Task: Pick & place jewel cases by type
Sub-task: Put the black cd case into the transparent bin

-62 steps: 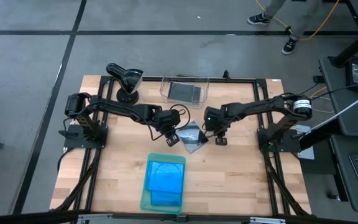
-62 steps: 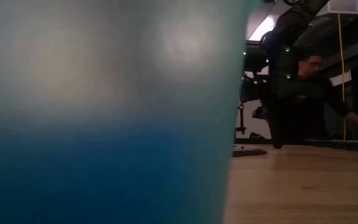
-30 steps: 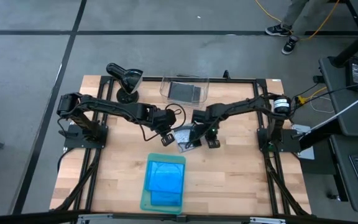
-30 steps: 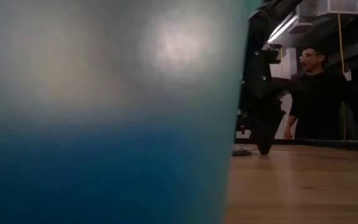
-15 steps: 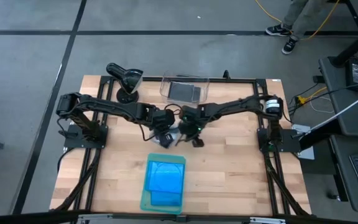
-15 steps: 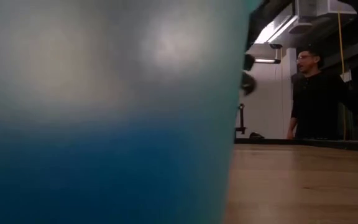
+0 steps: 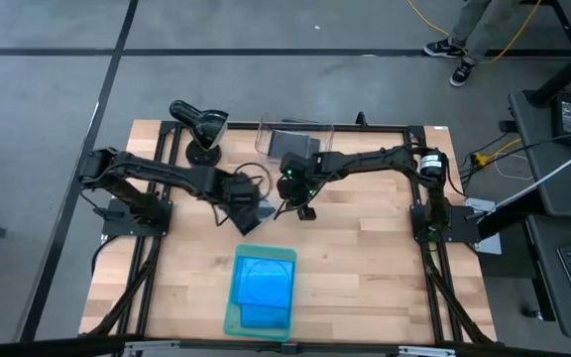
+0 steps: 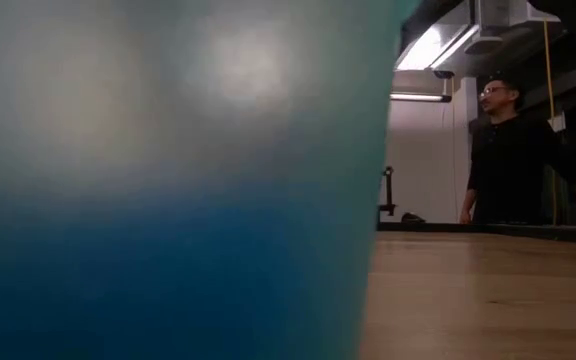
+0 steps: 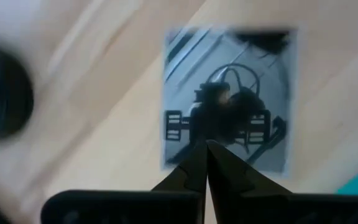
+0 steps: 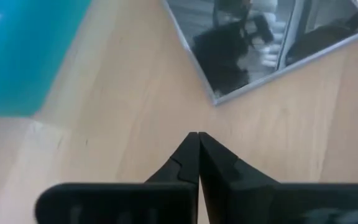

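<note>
1. Both dark arms reach in over the middle of the pale wooden table (image 7: 365, 258), their tips close together.
2. Left gripper (image 9: 206, 163): the two dark fingers are pressed tip to tip, nothing between them. Right beneath sits a dark grey, glossy square jewel case (image 9: 229, 99), flat on the wood and mirroring the arm above it.
3. Right gripper (image 10: 197, 155): fingers likewise pinched together, holding nothing, hovering over bare wood. From its wrist the same mirror-like case (image 10: 266, 43) lies just beyond the tips, apart from them.
4. From above, that case (image 7: 263, 212) shows as a dark patch between the two grippers, partly hidden by the left one.
5. Bright blue square jewel cases (image 7: 264, 280) lie in the pale green flat tray (image 7: 230, 319) near the front edge.
6. The clear rectangular plastic bin (image 7: 266, 134) at the back holds a dark grey case (image 7: 287, 143).
7. In the low view, a blurred blue-green surface fills most of the picture; a person in dark clothes (image 8: 508, 150) stands beyond the table.
</note>
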`<state>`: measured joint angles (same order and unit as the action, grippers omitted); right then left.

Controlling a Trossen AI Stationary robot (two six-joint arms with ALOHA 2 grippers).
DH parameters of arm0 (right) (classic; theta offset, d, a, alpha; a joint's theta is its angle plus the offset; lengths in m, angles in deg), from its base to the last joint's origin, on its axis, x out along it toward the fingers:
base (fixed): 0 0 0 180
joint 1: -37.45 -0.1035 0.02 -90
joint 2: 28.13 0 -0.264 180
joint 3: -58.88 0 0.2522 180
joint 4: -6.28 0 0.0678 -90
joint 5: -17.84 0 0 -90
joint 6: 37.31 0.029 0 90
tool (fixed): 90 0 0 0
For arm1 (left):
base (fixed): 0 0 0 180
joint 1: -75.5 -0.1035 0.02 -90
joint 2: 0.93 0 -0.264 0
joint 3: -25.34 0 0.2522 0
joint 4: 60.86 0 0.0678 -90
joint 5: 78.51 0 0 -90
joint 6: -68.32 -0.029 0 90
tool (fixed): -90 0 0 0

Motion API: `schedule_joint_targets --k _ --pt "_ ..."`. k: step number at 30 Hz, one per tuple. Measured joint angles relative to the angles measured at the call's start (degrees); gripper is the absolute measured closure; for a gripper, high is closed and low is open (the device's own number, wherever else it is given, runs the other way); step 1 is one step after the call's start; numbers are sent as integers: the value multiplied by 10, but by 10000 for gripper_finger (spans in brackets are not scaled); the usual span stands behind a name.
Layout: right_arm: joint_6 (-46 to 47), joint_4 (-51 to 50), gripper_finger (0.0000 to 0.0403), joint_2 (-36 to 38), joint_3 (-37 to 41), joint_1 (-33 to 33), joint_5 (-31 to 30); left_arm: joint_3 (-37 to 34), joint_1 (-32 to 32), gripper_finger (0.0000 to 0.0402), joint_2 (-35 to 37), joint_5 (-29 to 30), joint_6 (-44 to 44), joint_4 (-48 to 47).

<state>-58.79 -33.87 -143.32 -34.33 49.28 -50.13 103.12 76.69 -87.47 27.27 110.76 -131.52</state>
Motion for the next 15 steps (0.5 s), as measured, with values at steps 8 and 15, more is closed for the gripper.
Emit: schedule_joint_targets --k 8,15 --pt "-38 1 388 1 1 9 -73 -157 55 393 65 -33 220 93" --pt "-75 -2 397 1 1 46 -71 -232 86 393 62 -54 330 225"
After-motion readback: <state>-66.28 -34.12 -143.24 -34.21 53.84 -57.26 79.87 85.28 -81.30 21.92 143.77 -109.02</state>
